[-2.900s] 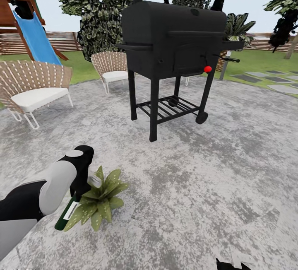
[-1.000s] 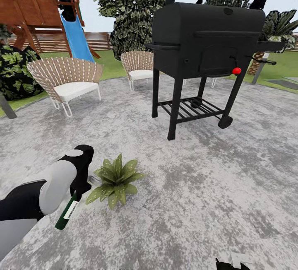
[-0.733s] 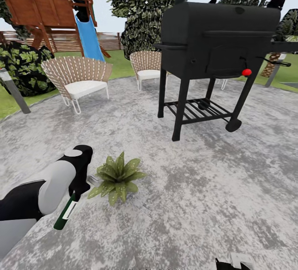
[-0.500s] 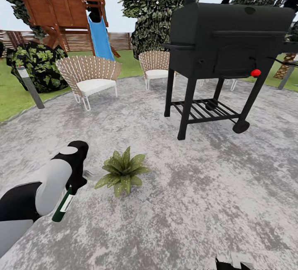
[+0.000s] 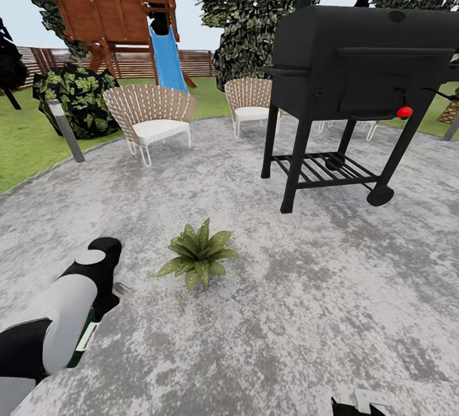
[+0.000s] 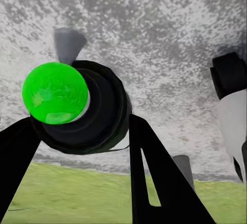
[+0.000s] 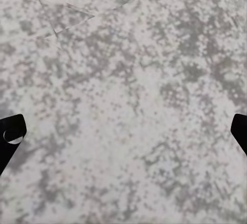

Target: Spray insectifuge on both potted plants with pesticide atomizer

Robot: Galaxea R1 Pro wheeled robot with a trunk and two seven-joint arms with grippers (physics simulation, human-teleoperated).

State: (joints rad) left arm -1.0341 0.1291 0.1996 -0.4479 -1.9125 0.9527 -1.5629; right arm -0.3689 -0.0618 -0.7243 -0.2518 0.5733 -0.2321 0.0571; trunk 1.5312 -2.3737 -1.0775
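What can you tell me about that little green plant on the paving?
The plant is a low rosette of broad, pointed green leaves, paler at the tips, spreading flat over the grey stone patio. Its pot is hidden under the leaves. It sits alone, touching nothing, between the left tool and the black grill.

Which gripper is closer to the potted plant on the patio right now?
Left. The left gripper, holding the pesticide atomizer, sits just left of the potted plant and nearer the robot. The right gripper is low at the frame's bottom edge, well off to the plant's right.
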